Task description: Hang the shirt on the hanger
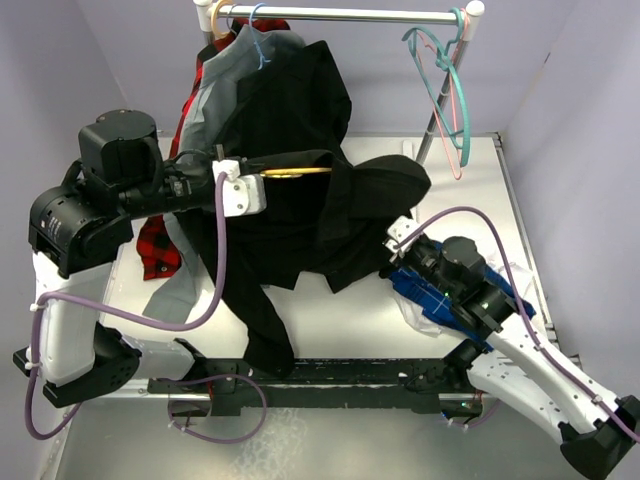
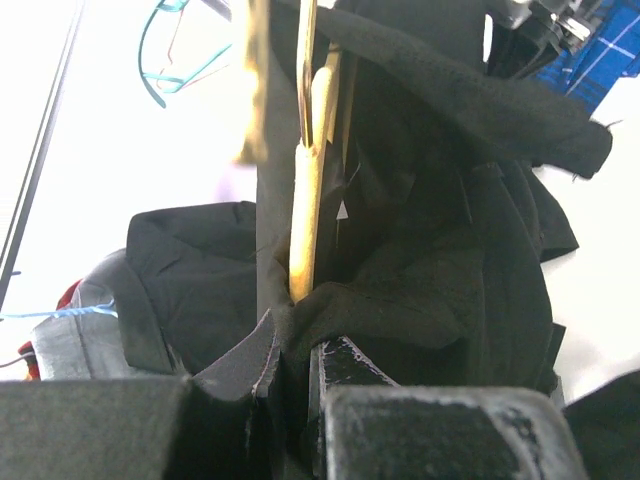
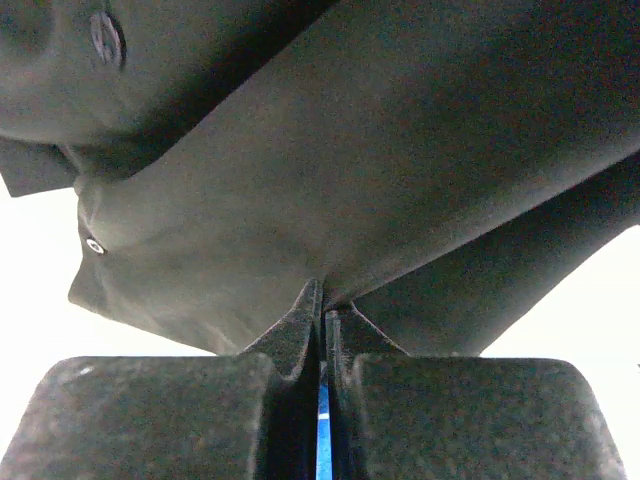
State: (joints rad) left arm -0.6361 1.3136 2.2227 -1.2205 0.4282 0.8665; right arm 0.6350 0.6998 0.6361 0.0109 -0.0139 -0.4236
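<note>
Our left end effector is clamped on the shirt by the hanger, which juts rightward above the tabletop into the shirt, with black folds crowding its bar. Our right end effector is pressed together on a shirt edge at the heap's right side. Bare tabletop lies open to the right and behind, below the teal hanger.

- Was a plain white table, pretty cluttered tbh.
- Had the shirt slumped across the middle, one sleeve trailing down to the near edge.
- Had a red-checked garment and a grey shirt bunched up on the left side, right against that black pile.
- Also had a blue-checked shirt on the right, with white cloth touching it.
</note>
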